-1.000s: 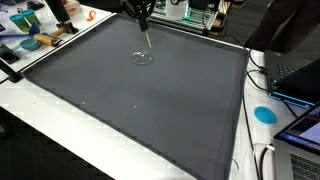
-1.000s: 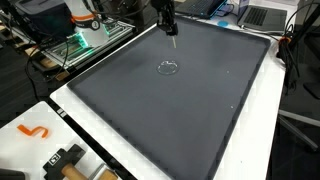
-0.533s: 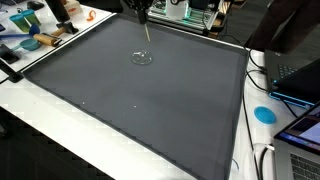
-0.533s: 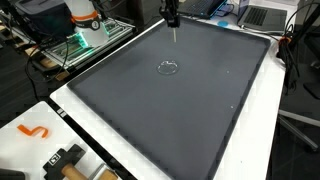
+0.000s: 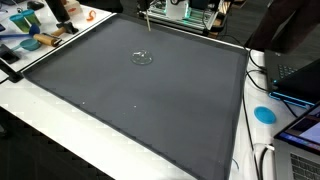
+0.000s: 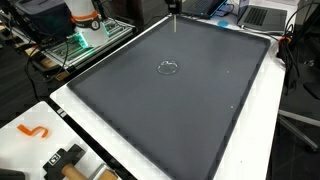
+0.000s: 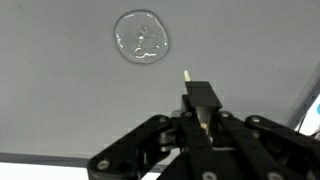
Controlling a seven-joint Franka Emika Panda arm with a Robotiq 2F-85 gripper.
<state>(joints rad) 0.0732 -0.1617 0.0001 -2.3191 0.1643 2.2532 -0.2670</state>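
Note:
A small clear round dish (image 5: pixel 143 58) (image 6: pixel 169 68) lies on the big grey mat (image 5: pixel 150 110) (image 6: pixel 190 110); in the wrist view the dish (image 7: pixel 141 38) sits at the upper left. My gripper (image 7: pixel 203 100) is shut on a thin pale stick (image 7: pixel 186 75) that pokes out past the black fingertips. In both exterior views the gripper is almost out of the top edge, and only the hanging stick (image 5: pixel 148 22) (image 6: pixel 174 20) shows clearly. The stick hangs well above the mat and beyond the dish, touching neither.
White table border (image 5: pixel 60 130) rings the mat. A blue disc (image 5: pixel 264 114) and a laptop (image 5: pixel 297 75) lie at one side, assorted clutter (image 5: pixel 35 35) at a far corner. An orange hook (image 6: pixel 33 131), a black tool (image 6: pixel 65 160) and a green-lit device (image 6: pixel 85 42) sit off the mat.
The gripper has risen with the stick, up and away from the clear dish, and has nearly left the top of both exterior views. The dish has not moved.

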